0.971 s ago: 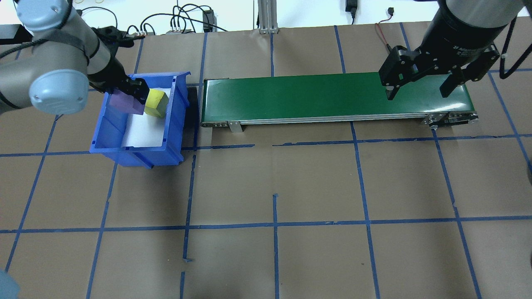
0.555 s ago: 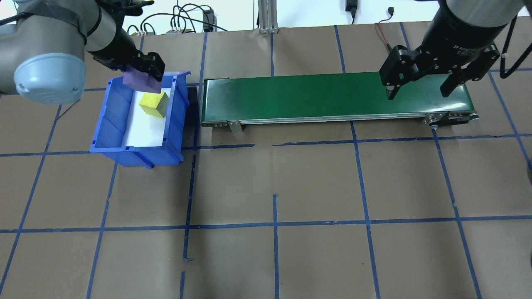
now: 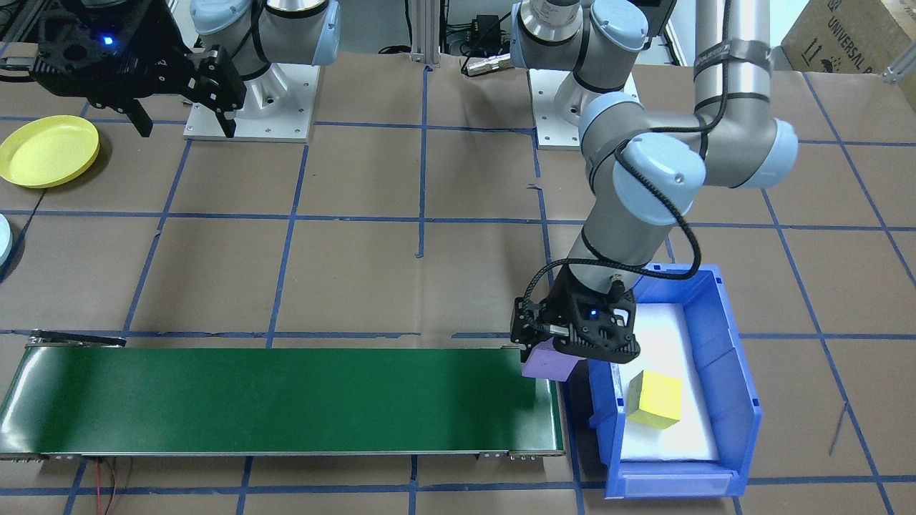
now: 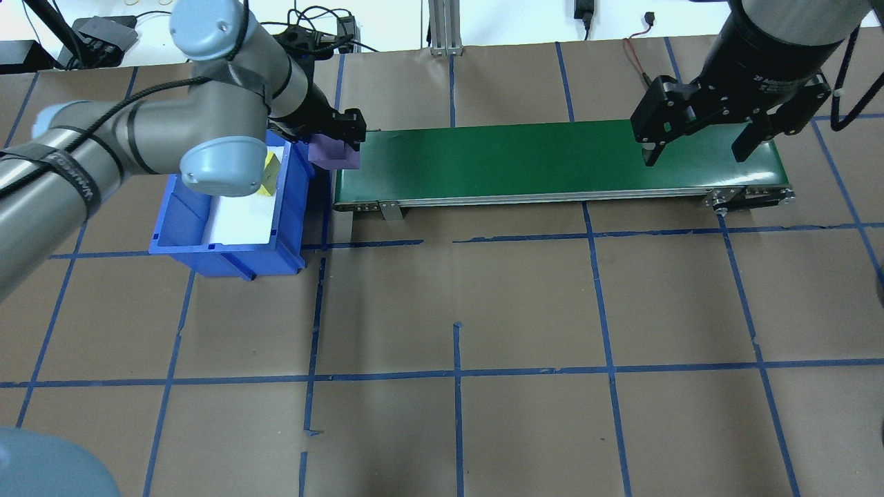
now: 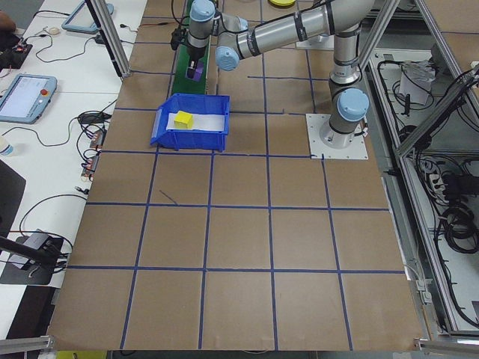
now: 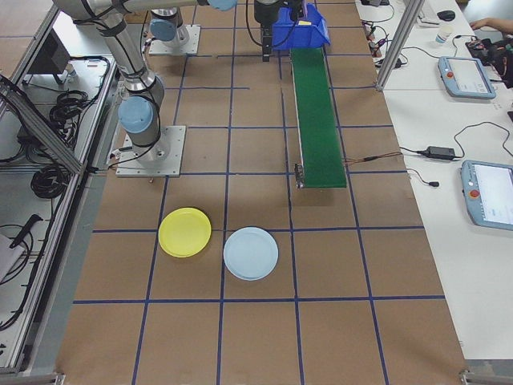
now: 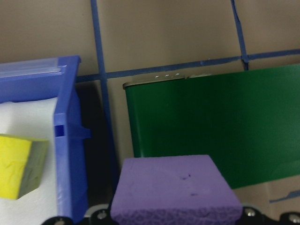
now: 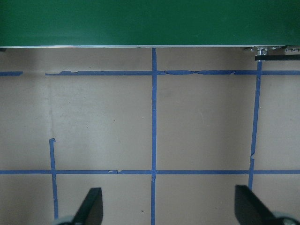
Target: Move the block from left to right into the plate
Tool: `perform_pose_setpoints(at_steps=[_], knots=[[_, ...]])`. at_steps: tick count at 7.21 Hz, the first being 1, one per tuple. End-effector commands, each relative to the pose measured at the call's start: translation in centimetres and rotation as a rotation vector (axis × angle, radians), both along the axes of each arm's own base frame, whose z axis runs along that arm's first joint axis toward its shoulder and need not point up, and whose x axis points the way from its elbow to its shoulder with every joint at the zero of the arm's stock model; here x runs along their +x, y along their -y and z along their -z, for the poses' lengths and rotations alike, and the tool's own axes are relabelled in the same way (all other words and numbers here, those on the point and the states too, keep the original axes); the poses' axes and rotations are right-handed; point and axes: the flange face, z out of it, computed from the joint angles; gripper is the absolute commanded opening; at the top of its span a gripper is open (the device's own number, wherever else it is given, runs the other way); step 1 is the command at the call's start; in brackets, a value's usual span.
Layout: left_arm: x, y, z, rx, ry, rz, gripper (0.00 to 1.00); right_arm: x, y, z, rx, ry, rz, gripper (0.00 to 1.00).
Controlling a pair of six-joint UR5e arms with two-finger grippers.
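Carried out of the blue bin (image 4: pixel 228 245), the purple block (image 4: pixel 335 153) sits clamped in the left claw (image 4: pixel 338 141) over the green belt's (image 4: pixel 552 160) end.

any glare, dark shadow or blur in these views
Front-facing view: soft glare on the belt at its far-left end, and a dark shadow between belt and bin. Left wrist view: the purple block is slightly soft up close, with the same gap black. Overhead view: sharp and evenly lit.

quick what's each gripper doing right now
Left gripper: shut on the purple block.
Right gripper: open, holding nothing.
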Motion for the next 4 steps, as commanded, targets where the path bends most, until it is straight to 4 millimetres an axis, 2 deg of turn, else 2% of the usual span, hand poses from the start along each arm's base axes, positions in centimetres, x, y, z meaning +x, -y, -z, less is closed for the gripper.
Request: perform_pose_setpoints(at_steps=[1, 2, 3, 4], knots=[[-1.4, 0.6, 3.1, 0.012, -0.006, -0.017, 0.76, 0.0, 0.0, 0.0, -0.001, 0.000, 0.001, 1.00], [-1.3, 0.8, 4.0, 0.026, 0.008, -0.017, 0.93, 0.0, 0.0, 0.0, -0.001, 0.000, 0.001, 1.00], [-1.1, 0.9, 4.4, 0.028, 0.032, -0.020, 1.00, 0.0, 0.0, 0.0, -0.001, 0.000, 0.001, 1.00], [-0.7, 0.9, 1.8, -0.019, 0.062, -0.013, 1.00, 0.0, 0.0, 0.0, -0.002, 0.000, 0.001, 1.00]])
